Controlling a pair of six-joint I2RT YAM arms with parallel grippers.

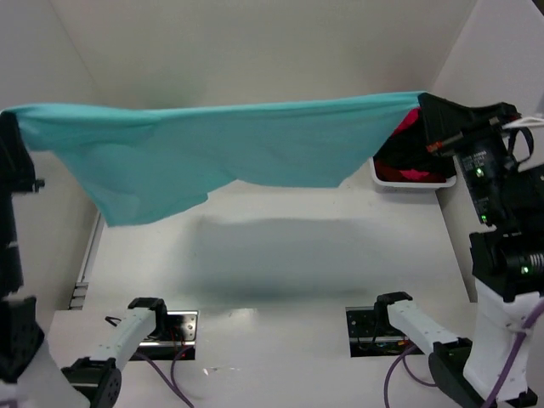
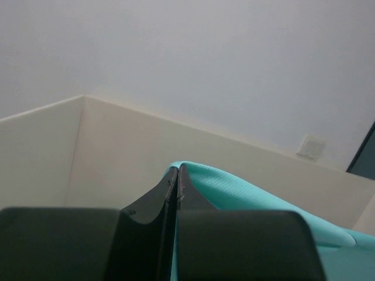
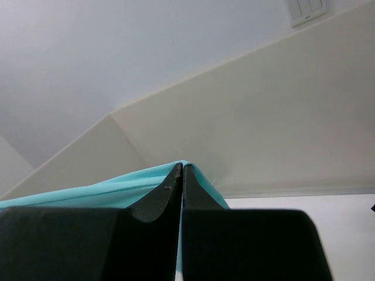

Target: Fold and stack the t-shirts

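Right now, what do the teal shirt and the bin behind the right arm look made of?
The teal t-shirt looks like soft matte knit, likely cotton: it sags and wrinkles between its held corners, and the left wrist view shows a fine weave. The basket is probably white plastic, with a smooth, stiff rim; it is mostly hidden, so that is uncertain.

A white table (image 1: 399,255) sits boxed in by plain cream panels (image 1: 255,51) along its far edge and both sides. A soft grey shadow (image 1: 280,255) lies across its middle. Above the panels, a pale wall (image 3: 88,58) carries a white switch plate (image 3: 307,10). A dark strip (image 2: 364,152), perhaps a window, shows at one side.
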